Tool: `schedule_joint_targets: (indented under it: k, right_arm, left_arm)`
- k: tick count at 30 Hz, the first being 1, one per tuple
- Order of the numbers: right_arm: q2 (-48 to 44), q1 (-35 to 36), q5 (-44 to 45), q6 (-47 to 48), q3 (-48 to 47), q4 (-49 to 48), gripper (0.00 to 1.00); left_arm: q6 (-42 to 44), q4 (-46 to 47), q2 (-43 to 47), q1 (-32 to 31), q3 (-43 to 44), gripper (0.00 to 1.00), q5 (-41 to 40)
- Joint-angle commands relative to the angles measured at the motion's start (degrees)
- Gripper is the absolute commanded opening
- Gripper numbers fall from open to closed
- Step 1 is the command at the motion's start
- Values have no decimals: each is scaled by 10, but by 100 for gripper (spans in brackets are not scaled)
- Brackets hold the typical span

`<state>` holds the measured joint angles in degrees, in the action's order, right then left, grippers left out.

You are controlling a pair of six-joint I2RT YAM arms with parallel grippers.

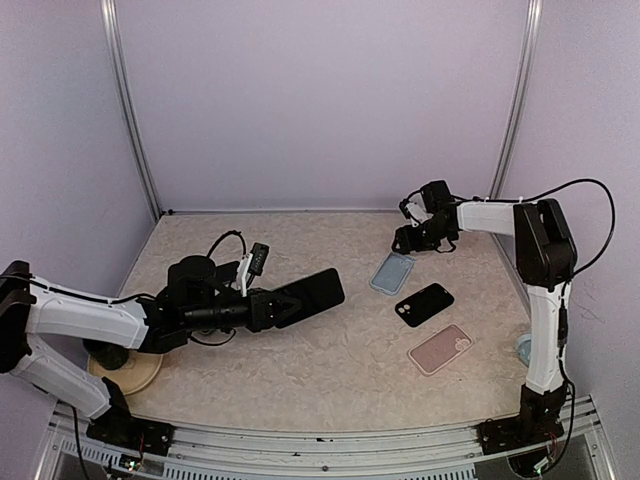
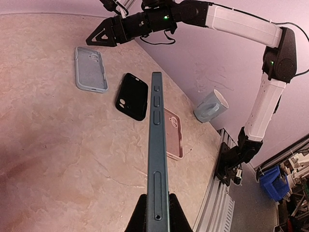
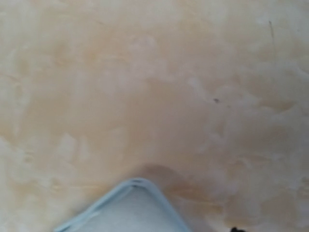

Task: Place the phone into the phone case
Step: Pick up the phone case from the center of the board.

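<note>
My left gripper (image 1: 272,306) (image 2: 157,209) is shut on the dark phone (image 1: 308,292), held above the table's middle. In the left wrist view the phone (image 2: 157,145) stands edge-on between the black fingers (image 2: 137,215). Three phone cases lie at the right: a light-blue one (image 1: 392,272) (image 2: 90,70), a black one (image 1: 424,304) (image 2: 132,95) and a pink one (image 1: 440,349) (image 2: 175,137). My right gripper (image 1: 404,243) (image 2: 92,38) is low at the far end of the light-blue case. The right wrist view shows only that case's corner (image 3: 130,212); how the jaws stand is hidden.
A grey-white roll (image 2: 211,106) (image 1: 523,348) sits by the right arm's base. A round wooden disc (image 1: 140,372) lies under the left arm. The metal rail (image 1: 330,440) runs along the near table edge. Purple walls close the back and both sides.
</note>
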<state>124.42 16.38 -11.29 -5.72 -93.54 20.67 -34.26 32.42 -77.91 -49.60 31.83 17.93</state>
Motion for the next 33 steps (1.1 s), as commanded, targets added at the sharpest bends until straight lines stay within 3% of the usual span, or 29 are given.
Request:
schedule_joint_targets:
  k: [1,9,20,33]
  right_arm:
    - [31,-12,-10,18,-41,24,66]
    - [73,-22,-32,32,-61,29,65]
    - [93,-34,-86,33,-77,41,51]
    - [50,-31,-80,25,-7,29,23]
  left_arm:
    - [1,21,16,-5,-4,0,-1]
    - [-1,22,19,-7,-8,0,0]
    - [-6,30,21,-7,-16,0,-1]
    - [-16,59,6,-7,-24,0,3]
